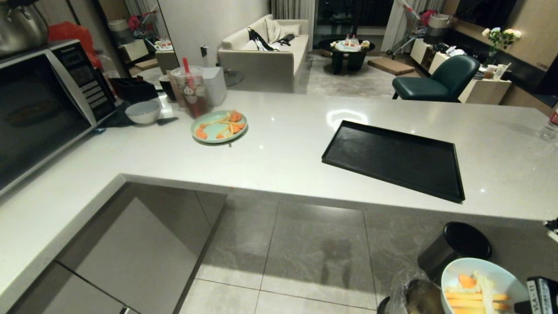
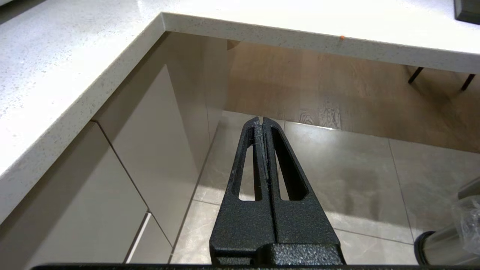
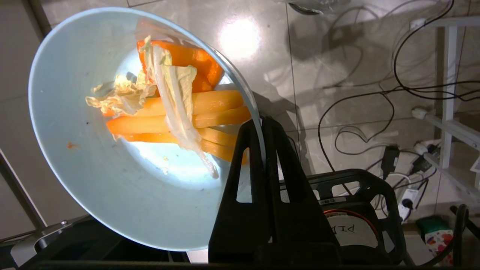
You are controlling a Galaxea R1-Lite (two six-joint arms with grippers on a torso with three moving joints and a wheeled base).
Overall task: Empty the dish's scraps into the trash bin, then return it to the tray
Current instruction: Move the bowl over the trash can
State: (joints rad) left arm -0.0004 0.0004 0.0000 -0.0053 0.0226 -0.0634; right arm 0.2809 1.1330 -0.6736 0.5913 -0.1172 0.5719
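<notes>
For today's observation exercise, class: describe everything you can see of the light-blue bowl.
The light-blue bowl is round, smooth and glossy like ceramic. The right gripper, shut, pinches its rim and holds it tilted above the floor beside the small steel bin. Inside it lie the scraps: orange carrot sticks, pale strips and a limp cabbage leaf.

The light-blue dish (image 1: 481,283), tilted at the lower right of the head view, still carries its scraps (image 1: 473,292) of yellow sticks and orange carrot beside the bag-lined steel trash bin (image 1: 412,298), while the black tray (image 1: 394,159) lies flat and bare at the centre right.
</notes>
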